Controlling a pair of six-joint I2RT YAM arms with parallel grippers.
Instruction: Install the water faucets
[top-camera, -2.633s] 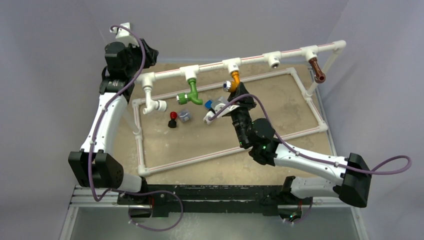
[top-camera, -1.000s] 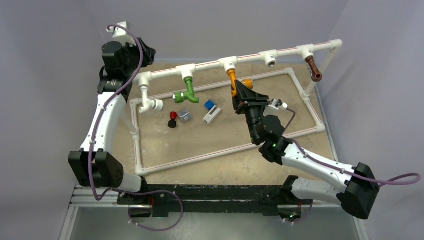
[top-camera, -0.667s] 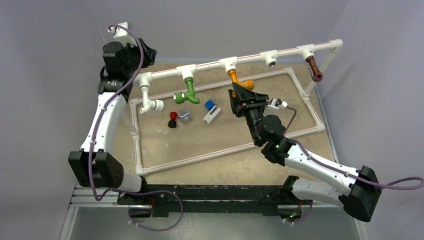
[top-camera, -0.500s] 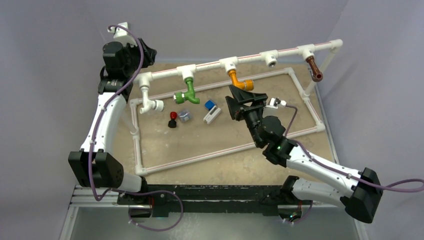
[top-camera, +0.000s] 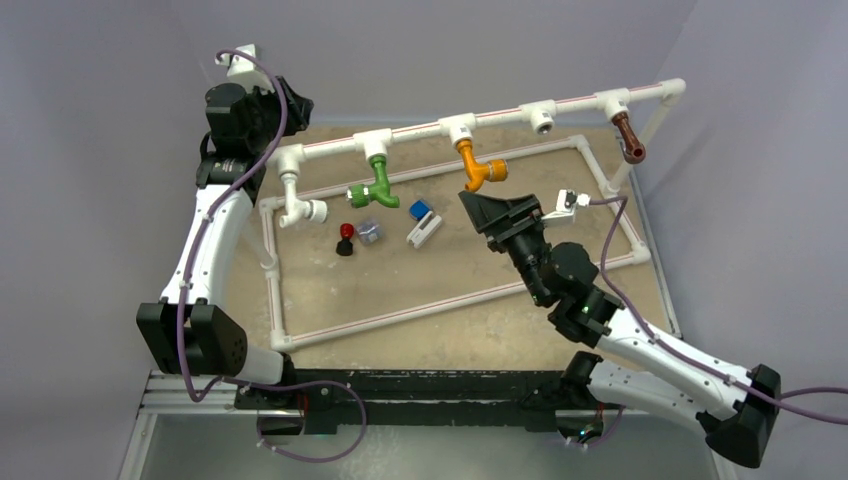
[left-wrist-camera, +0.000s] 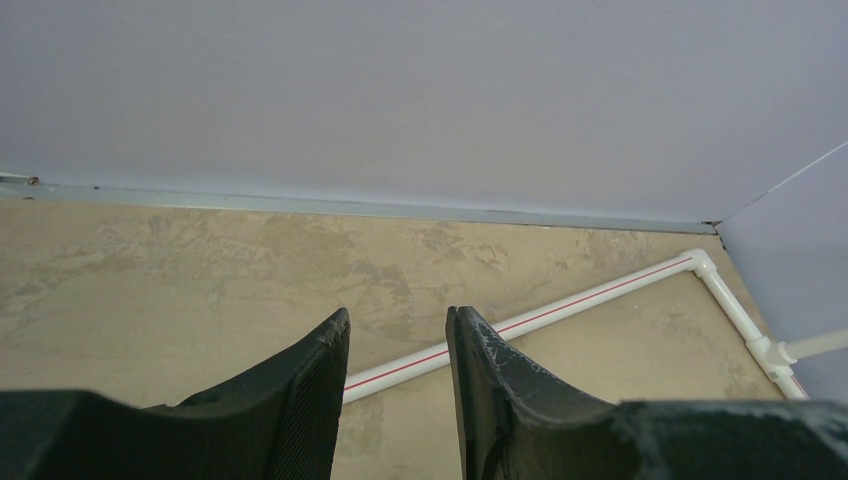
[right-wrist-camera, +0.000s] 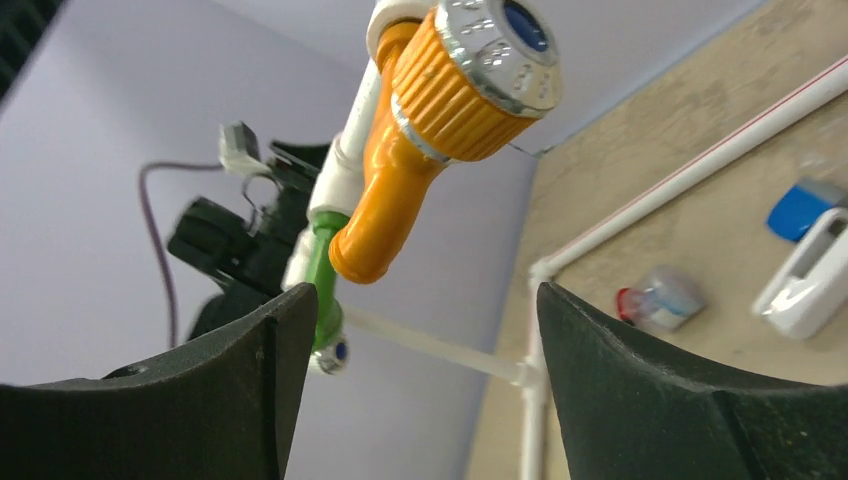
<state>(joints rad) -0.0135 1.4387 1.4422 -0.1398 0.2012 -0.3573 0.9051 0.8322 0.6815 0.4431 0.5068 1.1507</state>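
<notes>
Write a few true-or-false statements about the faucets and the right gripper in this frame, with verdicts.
1. The orange faucet hangs from the raised pipe. True.
2. The right gripper is clamped on the orange faucet. False: its jaws stand open, clear of it.
3. The green faucet lies loose, off the pipe. False: it hangs from the pipe.
4. The brown faucet sits near the pipe's right end. True.
</notes>
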